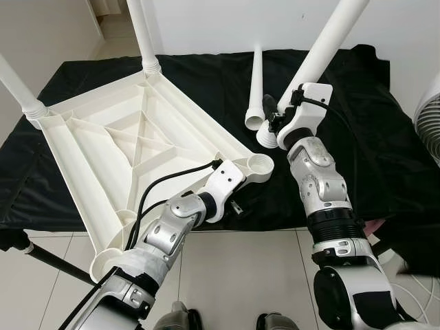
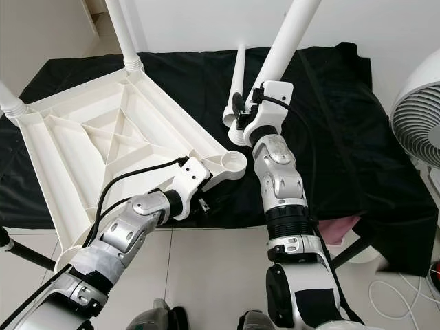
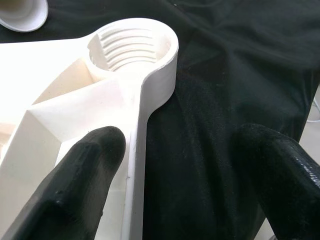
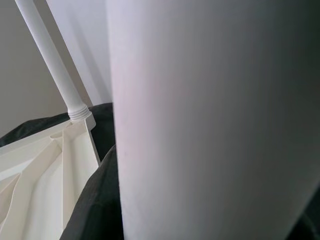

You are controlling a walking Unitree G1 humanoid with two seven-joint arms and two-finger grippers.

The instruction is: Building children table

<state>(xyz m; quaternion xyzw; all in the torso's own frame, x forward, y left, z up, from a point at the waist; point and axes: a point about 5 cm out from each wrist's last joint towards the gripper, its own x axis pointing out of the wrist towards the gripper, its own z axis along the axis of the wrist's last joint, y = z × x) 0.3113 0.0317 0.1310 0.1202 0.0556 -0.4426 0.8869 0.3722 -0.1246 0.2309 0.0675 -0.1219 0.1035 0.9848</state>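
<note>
Two legs screwed into the tabletop [image 1: 96,137] so far; my right gripper [image 1: 275,118] clamps leg three [image 1: 323,48], left gripper [image 3: 175,165] gapes beside the empty socket [image 1: 260,163]; fourth leg [image 1: 256,86] waits.

A black cloth [image 1: 206,82] lies spread over a table, rumpled along its edges. Pale glossy tiles [image 1: 234,275] with thin dark joints show in front of it. A plain white wall [image 2: 385,27] stands behind. At the right a white fan [image 2: 419,124] with a ribbed grille stands near the cloth, and a white cable [image 2: 399,299] curls on the tiles. The light is even and bright.
</note>
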